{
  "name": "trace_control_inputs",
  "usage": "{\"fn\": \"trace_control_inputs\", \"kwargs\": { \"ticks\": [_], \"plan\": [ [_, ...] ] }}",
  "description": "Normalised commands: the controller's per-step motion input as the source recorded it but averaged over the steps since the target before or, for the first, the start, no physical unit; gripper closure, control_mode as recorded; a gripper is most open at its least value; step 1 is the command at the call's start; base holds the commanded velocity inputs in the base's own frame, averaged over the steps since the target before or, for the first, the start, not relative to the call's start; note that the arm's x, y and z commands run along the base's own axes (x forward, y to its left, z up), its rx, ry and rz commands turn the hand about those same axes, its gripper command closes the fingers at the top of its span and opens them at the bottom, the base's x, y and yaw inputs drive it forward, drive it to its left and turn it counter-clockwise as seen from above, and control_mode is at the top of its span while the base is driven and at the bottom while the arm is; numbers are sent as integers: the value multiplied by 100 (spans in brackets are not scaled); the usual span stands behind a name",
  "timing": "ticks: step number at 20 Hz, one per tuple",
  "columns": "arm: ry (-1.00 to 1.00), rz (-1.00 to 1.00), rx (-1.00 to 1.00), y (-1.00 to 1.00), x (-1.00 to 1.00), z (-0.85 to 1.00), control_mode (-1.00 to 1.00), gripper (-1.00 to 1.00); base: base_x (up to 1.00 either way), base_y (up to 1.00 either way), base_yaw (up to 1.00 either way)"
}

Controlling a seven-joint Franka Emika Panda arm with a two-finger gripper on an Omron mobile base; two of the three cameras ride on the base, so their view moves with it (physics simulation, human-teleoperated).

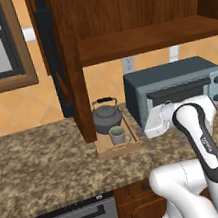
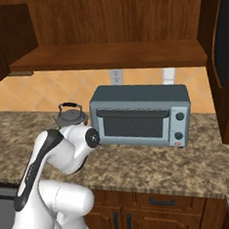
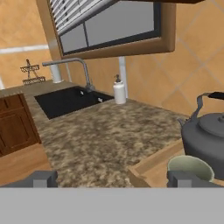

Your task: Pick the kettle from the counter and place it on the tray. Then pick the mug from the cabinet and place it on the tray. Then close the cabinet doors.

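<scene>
The tool (image 3: 112, 177) stood spread wide with nothing between its two dark tips, low over the speckled brown table (image 3: 105, 131). Just beyond its right tip, the pale mug (image 3: 190, 167) sat on the light wooden tray (image 3: 151, 168), with the dark grey kettle (image 3: 209, 133) right behind it on the same tray. In the left base view the white arm (image 1: 199, 135) bent across the foreground, and past it the tray (image 1: 119, 149) lay on the table (image 1: 44, 163) beside the lower edge of an open cabinet door (image 1: 70, 62); the mug (image 1: 118, 135) rested at the front and the kettle (image 1: 107, 116) behind it. A grey-blue toaster oven (image 1: 176, 89) stood to the tray's right, against the tiled wall. Above, the dark reddish cabinet (image 1: 139, 9) hung open, its wooden shelf (image 1: 149, 38) in view. Farther left along the table stood a white bottle (image 3: 119, 91), near a dark sink (image 3: 70, 100) with a grey faucet (image 3: 72, 65) beneath a window (image 3: 113, 26).
</scene>
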Motion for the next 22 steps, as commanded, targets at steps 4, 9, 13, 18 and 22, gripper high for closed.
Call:
{"fn": "trace_control_inputs", "kwargs": {
  "ticks": [4,9,13,18,22],
  "plan": [
    [0,-3,0,0,-8,10,-100,-100,0,0,0],
    [9,-15,0,-10,-23,31,-100,-100,0,0,0],
    [13,-20,0,-22,-22,25,-100,-100,0,0,0],
    [6,-13,0,-37,-24,9,-100,-100,0,0,0],
    [6,-12,0,-31,-16,6,-100,-100,0,0,0]
  ]
}}
